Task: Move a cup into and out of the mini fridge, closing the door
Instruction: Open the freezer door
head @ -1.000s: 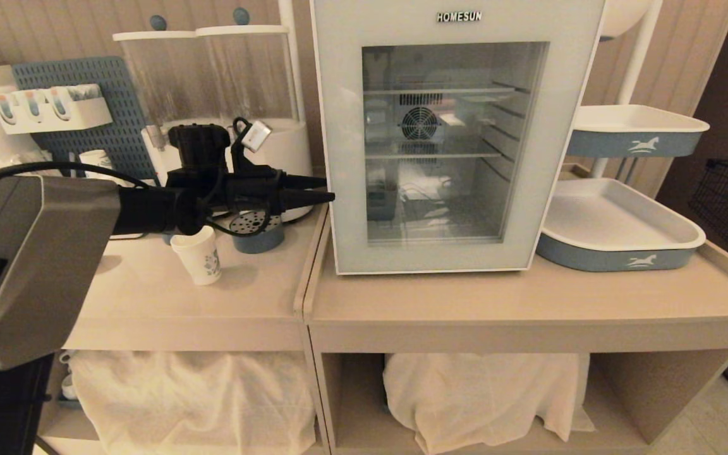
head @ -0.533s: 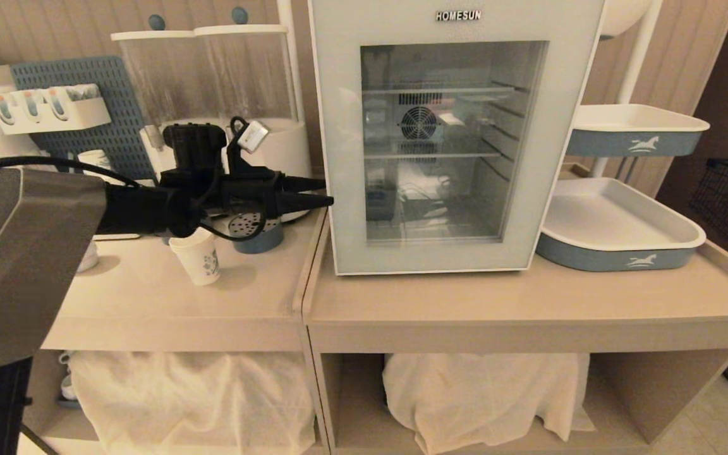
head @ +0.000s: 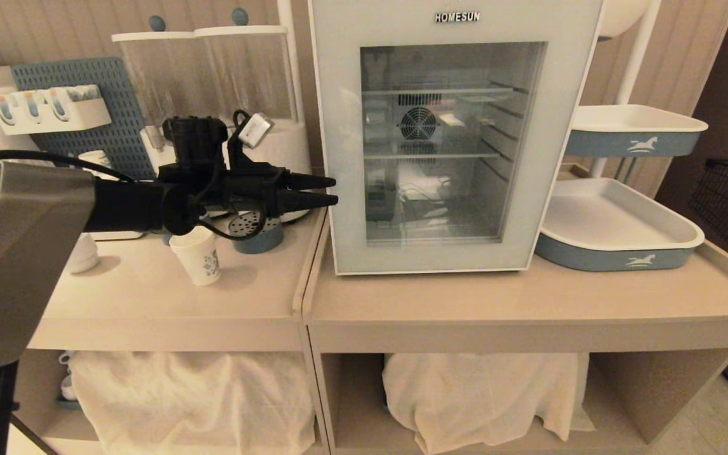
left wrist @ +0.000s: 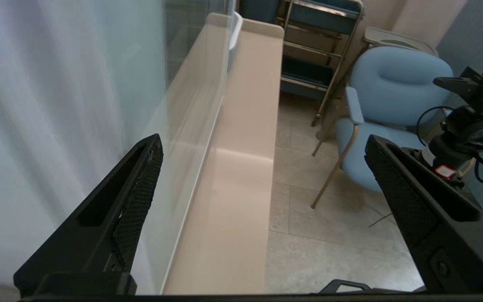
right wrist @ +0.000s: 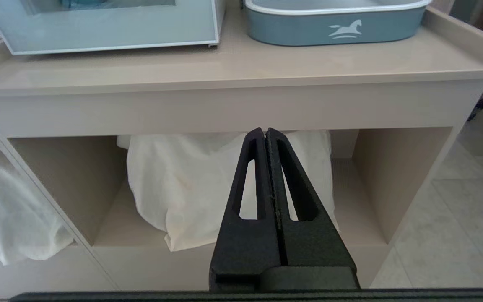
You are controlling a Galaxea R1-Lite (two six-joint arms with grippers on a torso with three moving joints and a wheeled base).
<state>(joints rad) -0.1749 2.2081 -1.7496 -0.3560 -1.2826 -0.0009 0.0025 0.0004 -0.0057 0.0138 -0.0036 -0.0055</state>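
The mini fridge (head: pixel 452 25) stands on the right counter with its glass door (head: pixel 345 126) closed; shelves and a round fan show through the glass. My left gripper (head: pixel 336 191) is open and empty, held level, its fingertips at the door's left edge. In the left wrist view the door (left wrist: pixel 57 84) runs along one finger (left wrist: pixel 141 184) of the left gripper (left wrist: pixel 263 140). The cup (head: pixel 196 256), white paper with a blue print, stands on the left counter below my left arm, untouched. My right gripper (right wrist: pixel 265 131) is shut and empty, parked low before the table's lower shelf.
Two blue-and-white trays (head: pixel 617 249) (head: pixel 636 142) sit right of the fridge. Clear dispensers (head: pixel 212 76), a blue pegboard (head: pixel 111 126), a blue perforated dish (head: pixel 256 234) and a squat white cup (head: pixel 83 253) crowd the left counter. A blue chair (left wrist: pixel 392 84) stands on the floor.
My left gripper has edged a little closer to the fridge door's left edge and stays open. The cup, door and right gripper have not moved.
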